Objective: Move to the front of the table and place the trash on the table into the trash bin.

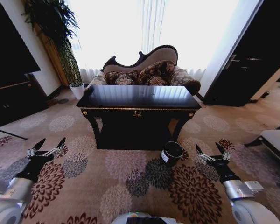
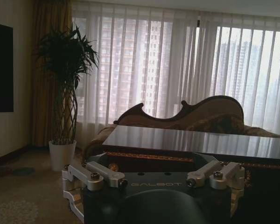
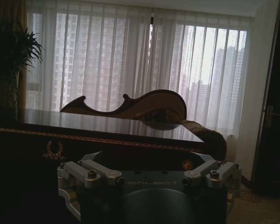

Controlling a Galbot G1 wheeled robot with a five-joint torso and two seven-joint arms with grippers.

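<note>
The table [image 1: 139, 96] is seen in the middle of the room, on a carpet [image 1: 130, 179] with big flower shapes. It is large, black and very shiny, and stripes of window light are mirrored on its top. A thin gold line is seen along its front edge, and a small gold ornament [image 1: 137, 113] is set at the front centre. Its legs are curved. No trash can be made out on the tabletop.

The trash bin [image 1: 171, 153] is found on the carpet, just beside the table's front right leg. It is a small black round bucket with a white label on its side. The words on the label cannot be read.

The left gripper [image 1: 48, 147] is held high above the carpet, at about the height of the tabletop, well apart from the table's front left corner, with its fingers spread open and nothing held. The right gripper [image 1: 211, 151] is held near the bin, and its fingers are spread open too. In both wrist views the word "GALBOT" is written on the gripper body.

Behind the table a sofa [image 1: 147, 72] with patterned cushions is seen, and a tall plant in a white pot [image 1: 77, 90] is placed past the table's far left corner.
</note>
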